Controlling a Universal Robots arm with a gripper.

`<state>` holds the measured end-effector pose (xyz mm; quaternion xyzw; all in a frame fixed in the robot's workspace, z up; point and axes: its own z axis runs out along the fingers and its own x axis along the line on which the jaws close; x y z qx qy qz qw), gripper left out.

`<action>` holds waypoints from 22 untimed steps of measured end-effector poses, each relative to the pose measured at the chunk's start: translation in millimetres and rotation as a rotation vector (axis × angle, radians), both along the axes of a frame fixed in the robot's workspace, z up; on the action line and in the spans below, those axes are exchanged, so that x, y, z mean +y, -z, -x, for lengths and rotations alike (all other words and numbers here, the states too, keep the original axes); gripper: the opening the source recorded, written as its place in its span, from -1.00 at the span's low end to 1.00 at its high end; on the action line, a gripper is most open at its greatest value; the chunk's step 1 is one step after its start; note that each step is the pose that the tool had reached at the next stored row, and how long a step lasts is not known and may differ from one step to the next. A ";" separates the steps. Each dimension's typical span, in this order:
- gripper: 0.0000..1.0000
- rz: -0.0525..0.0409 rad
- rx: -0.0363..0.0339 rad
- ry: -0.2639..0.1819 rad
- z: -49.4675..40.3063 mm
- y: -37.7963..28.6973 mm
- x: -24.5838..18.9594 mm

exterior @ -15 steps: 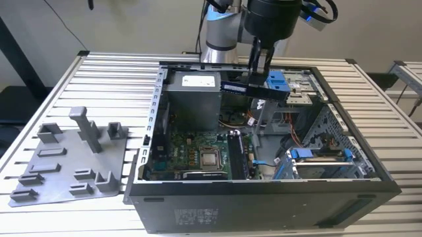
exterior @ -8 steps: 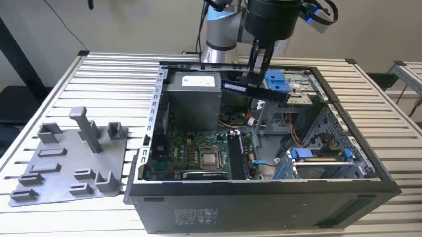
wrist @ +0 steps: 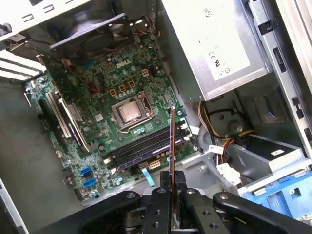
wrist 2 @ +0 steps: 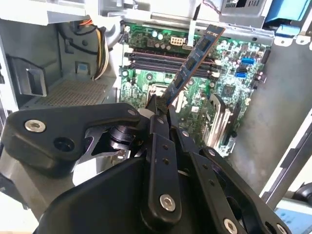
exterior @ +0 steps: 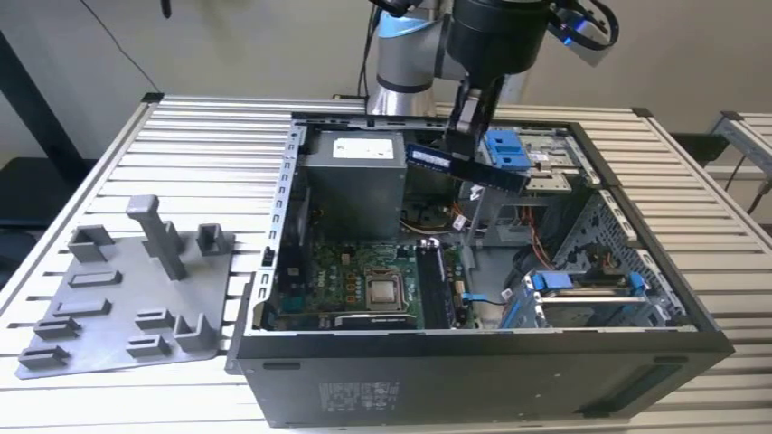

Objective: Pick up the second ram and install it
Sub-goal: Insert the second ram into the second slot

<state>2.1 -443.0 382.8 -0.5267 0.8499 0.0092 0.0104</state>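
The gripper [exterior: 466,145] is clamping its fingers tight on the second ram [exterior: 501,177], holding it above the green motherboard [exterior: 343,271] inside the open case [exterior: 483,380].

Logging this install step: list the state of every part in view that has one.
second ram: held above the motherboard, not yet seated.
gripper: shut on the second ram.
computer case: lying on its side, open on top.
processor: bare, no cooler on it.
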 end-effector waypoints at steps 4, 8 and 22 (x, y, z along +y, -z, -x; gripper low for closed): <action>-0.72 0.0000 0.0001 0.054 0.0 0.1 0.0; -0.72 0.0000 0.0000 0.114 0.0 0.3 0.0; -0.72 0.0000 0.0000 0.240 0.0 0.6 1.1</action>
